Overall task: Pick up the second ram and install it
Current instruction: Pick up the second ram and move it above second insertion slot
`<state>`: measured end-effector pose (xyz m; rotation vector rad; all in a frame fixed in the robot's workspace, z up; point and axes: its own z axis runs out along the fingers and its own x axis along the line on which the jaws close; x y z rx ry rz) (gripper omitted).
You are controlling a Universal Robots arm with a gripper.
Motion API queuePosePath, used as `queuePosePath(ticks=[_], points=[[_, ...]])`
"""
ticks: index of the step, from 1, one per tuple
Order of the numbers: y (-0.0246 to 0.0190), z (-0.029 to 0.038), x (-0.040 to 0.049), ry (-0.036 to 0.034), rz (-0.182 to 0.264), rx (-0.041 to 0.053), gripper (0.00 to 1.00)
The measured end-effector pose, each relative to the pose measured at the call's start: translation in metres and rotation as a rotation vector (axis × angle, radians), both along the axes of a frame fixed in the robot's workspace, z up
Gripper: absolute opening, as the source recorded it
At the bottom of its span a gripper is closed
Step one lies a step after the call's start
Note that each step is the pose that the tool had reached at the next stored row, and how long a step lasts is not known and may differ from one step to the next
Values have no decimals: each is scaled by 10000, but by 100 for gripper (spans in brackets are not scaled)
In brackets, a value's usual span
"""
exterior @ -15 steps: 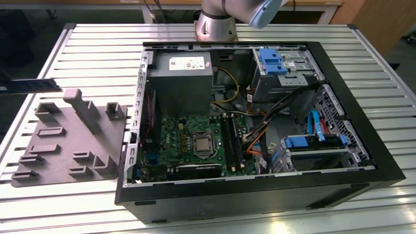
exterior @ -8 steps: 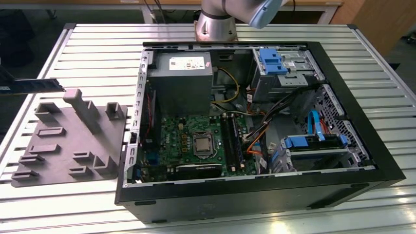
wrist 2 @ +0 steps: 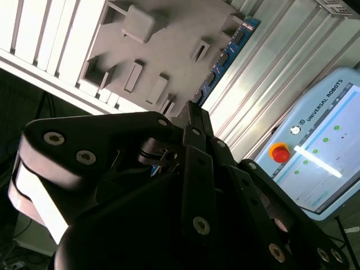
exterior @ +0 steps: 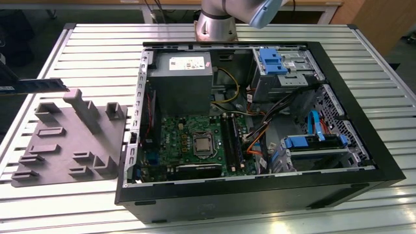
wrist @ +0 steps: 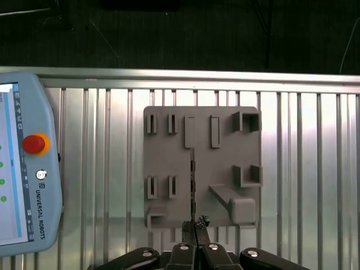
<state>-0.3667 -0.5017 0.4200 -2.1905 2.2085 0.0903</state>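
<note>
Claw (wrist: 194, 226) is seen clenched on the memory stick (wrist: 193, 180) over the grey tray (wrist: 169, 154); the stick is best kept level and firmly pinched in transit.

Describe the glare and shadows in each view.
Exterior view: the ribbed silver metal table shines pale; the open black computer case is dim inside. Second wrist view: a white streak crosses the pale blue pendant screen. First wrist view: the floor beyond the table is black.

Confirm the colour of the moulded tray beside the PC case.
Plain grey tray; clearest in the exterior view.
</note>
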Motion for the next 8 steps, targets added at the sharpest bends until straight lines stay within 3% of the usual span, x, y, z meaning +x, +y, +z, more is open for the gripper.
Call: queuePosePath(ticks=[8], points=[[0,0,41,0,0,0,11]])
